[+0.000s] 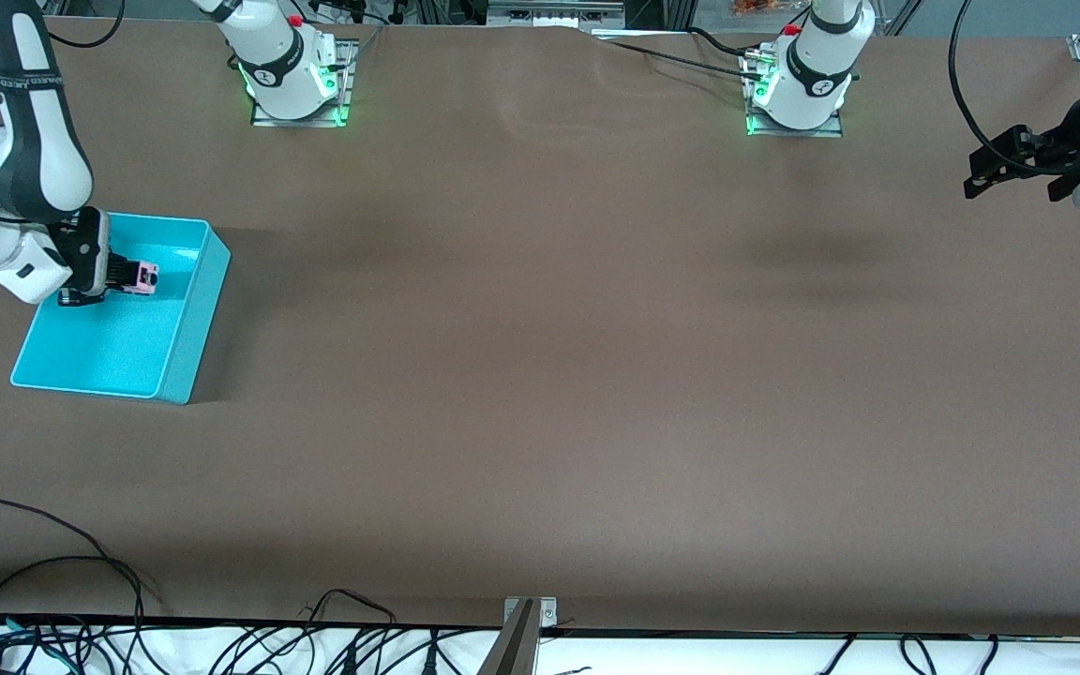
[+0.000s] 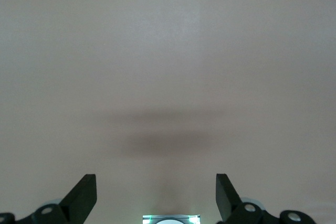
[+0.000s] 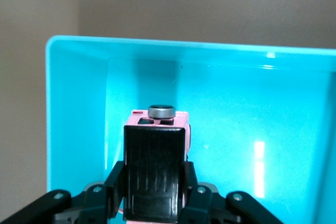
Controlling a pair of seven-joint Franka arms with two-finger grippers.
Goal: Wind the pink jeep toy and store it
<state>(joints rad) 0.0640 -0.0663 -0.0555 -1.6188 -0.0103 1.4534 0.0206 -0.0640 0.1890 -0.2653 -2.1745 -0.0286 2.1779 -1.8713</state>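
Right gripper [image 1: 118, 274] fingers clamp the pink jeep [image 1: 140, 277] by its sides, over the turquoise bin [image 1: 186, 337]. Likely light, rigid, slick plastic; flat sides look like the best hold. Left gripper [image 1: 990, 173] waits wide open, empty, over the bench [image 1: 549, 375].

Hidden and cut-off parts

In the right wrist view, the jeep [image 3: 157, 124] shows only its black roof, a pink end and one grey wheel; its sides sit hidden between the right end effector's [image 3: 155, 195] fingers [image 3: 116, 182], and its lower end runs past the picture's edge. In the front view the right arm covers a corner of the bin [image 1: 186, 319], nearest the right arm's end of the surface [image 1: 540, 375]. The left end effector [image 1: 1004, 169] hangs over the surface's left-arm end, its arm cut off at the picture's edge.
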